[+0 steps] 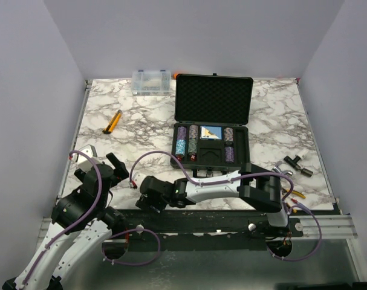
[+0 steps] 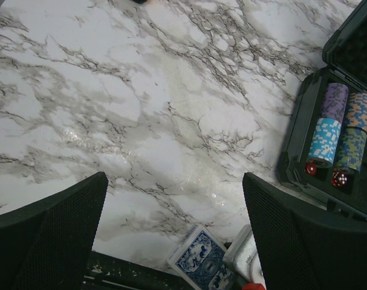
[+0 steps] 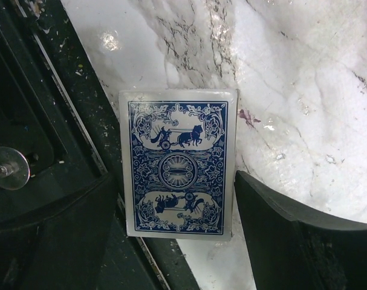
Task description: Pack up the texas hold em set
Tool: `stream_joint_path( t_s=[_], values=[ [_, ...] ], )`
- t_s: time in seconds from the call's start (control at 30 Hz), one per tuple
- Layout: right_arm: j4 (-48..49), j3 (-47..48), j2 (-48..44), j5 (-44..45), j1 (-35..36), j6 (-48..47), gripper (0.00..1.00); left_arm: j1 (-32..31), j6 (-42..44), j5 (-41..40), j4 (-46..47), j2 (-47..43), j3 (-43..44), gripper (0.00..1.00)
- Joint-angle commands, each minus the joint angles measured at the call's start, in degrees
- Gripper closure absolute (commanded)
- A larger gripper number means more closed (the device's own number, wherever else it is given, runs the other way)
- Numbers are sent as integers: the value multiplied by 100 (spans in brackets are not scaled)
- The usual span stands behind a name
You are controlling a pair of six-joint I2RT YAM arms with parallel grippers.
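Observation:
The black case (image 1: pixel 243 158) stands open mid-table, its foam-lined lid (image 1: pixel 213 99) upright. Its tray holds chip stacks (image 1: pixel 187 142), a card deck (image 1: pixel 211 133) and red dice (image 2: pixel 339 178). A second blue-white card deck (image 3: pixel 177 121) lies at the table's front edge, partly over the black rail; it also shows in the left wrist view (image 2: pixel 201 260). My right gripper (image 3: pixel 175 178) reaches left to it (image 1: pixel 146 199), with a finger against each long side. My left gripper (image 2: pixel 174 181) (image 1: pixel 113 164) is open and empty above bare marble, left of the case.
A clear plastic organizer box (image 1: pixel 151 83) sits at the back. An orange-handled tool (image 1: pixel 112 122) lies at the left. A black tool (image 1: pixel 295 163) and yellow-handled pliers (image 1: pixel 292 193) lie right of the case. The black rail (image 3: pixel 80 121) runs along the table's front edge.

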Motion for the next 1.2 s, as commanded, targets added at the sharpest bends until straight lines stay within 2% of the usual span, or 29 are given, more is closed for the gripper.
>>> stream_joint_path(
  t_s=[0.0,0.17,0.3,0.37,0.57,0.77,1.17],
  values=[
    [-53,74,141,105,49,57,23,-12,-44,-144,-150,-83,122,8],
    [-44,49,169,98,49,23,32,-12,-68,-151,-158,-71,120,8],
    [-65,31,178,114,45,15,48,-10,-73,-154,-159,-68,120,8],
    [-58,6,130,177,47,4,52,-12,-77,-144,-159,-57,120,8],
    [-84,-87,-334,409,49,-184,55,-12,-73,-124,-159,-53,111,8],
    [-157,-334,-979,734,48,-764,60,-12,-86,-128,-159,24,128,8],
    [-344,-852,-1827,1100,-180,-1922,59,-12,-76,-54,-150,111,120,8]
  ],
)
